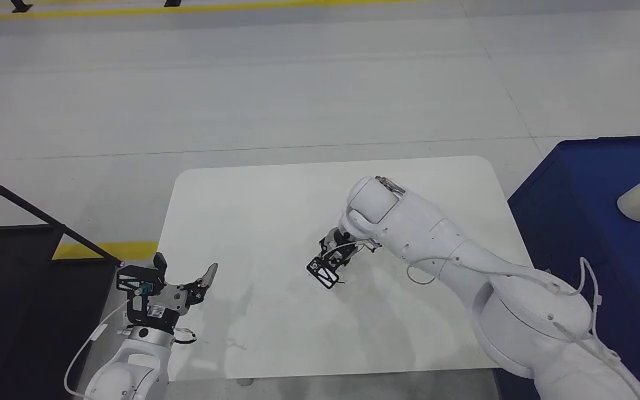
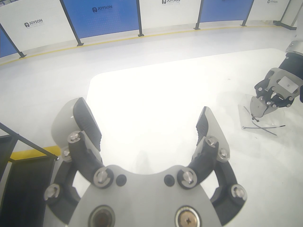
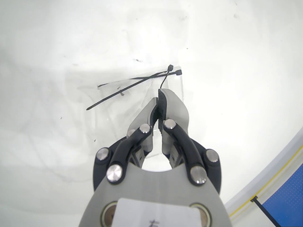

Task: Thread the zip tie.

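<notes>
We see thin black zip ties point(image 3: 176, 73) near the middle of the table point(image 3: 236, 48), lying flat on a clear plastic sheet point(image 3: 113, 121). Two straight ones cross in a shallow X, square heads side by side, tails splayed apart. A curved strap point(image 3: 164, 80) runs from beside those heads into the right gripper's point(image 3: 159, 94) closed jaws; we cannot tell whether it is a third tie.

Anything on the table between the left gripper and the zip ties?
No. Bare white table from the left gripper to the zip ties; the left wrist view shows the whole stretch.
</notes>
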You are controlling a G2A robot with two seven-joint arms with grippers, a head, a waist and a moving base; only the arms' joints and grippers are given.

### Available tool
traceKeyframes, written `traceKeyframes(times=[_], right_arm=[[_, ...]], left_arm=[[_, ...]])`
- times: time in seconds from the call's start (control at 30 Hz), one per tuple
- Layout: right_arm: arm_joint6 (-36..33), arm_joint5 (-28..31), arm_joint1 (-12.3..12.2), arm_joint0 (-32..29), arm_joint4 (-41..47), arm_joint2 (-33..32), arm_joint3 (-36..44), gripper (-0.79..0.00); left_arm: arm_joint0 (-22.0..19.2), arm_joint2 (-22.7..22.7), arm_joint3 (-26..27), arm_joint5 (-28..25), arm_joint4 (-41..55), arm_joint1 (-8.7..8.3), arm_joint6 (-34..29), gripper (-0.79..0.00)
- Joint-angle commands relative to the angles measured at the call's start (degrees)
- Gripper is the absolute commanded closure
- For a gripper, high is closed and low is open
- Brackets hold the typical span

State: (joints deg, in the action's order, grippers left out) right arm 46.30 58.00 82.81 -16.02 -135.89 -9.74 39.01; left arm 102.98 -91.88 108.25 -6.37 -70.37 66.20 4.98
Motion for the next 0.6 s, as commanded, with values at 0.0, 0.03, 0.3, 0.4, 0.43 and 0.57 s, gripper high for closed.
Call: traceKeyframes(times=[0.0, 0.03, 0.3, 0.4, 0.43, 0.57], right_arm=[[0.0, 0.0, -1.1, -0.1, 0.5, 0.0, 1.2, 0.000], [0.0, 0.0, -1.5, -0.2, 0.8, 0.0, 2.1, 0.000], [0.0, 0.0, -6.3, 0.2, 3.6, 0.0, 9.4, 0.000], [0.0, 0.0, -7.1, 0.0, 3.2, 0.0, 10.1, -0.015], [0.0, 0.0, -7.3, 0.1, 3.3, 0.0, 10.3, -0.037], [0.0, 0.0, -7.3, 0.0, 3.2, 0.0, 10.3, -0.049]], left_arm=[[0.0, 0.0, 0.0, 0.0, 0.0, 0.00, 0.0, -0.785], [0.0, 0.0, 0.0, 0.0, 0.0, 0.00, 0.0, -0.785], [0.0, 0.0, 0.0, 0.0, 0.0, 0.00, 0.0, -0.785], [0.0, 0.0, 0.0, 0.0, 0.0, 0.00, 0.0, -0.785], [0.0, 0.0, 0.0, 0.0, 0.0, 0.00, 0.0, -0.785], [0.0, 0.0, 0.0, 0.0, 0.0, 0.00, 0.0, -0.785]])
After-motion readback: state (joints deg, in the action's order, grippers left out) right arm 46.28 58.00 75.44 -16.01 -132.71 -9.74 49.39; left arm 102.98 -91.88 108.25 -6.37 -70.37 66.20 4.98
